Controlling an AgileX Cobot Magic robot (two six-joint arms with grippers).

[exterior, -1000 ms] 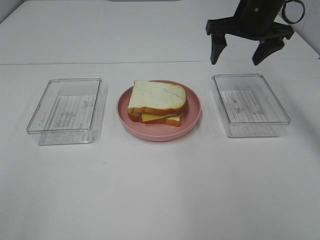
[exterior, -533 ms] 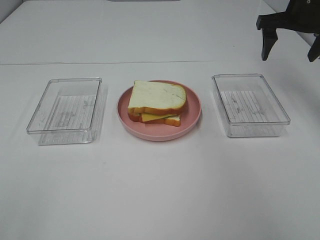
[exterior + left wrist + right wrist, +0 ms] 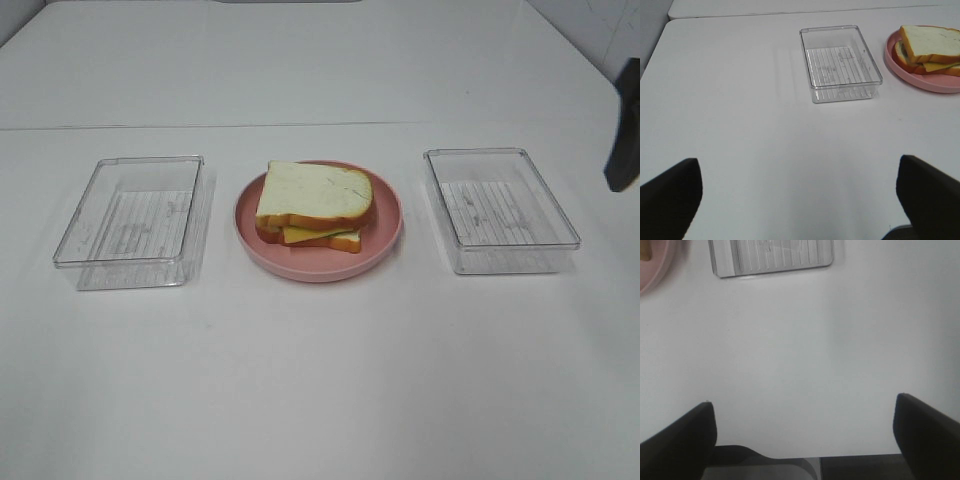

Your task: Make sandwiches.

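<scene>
From the high camera I see the sandwiches (image 3: 315, 208) stacked on the pink plate (image 3: 383, 250), between two clear trays; I judge them light, loose layers, best pinched across the crust edges. My left gripper (image 3: 800, 200) gapes empty over bare table. My right gripper (image 3: 805, 437) likewise stands wide, holding nothing.
</scene>
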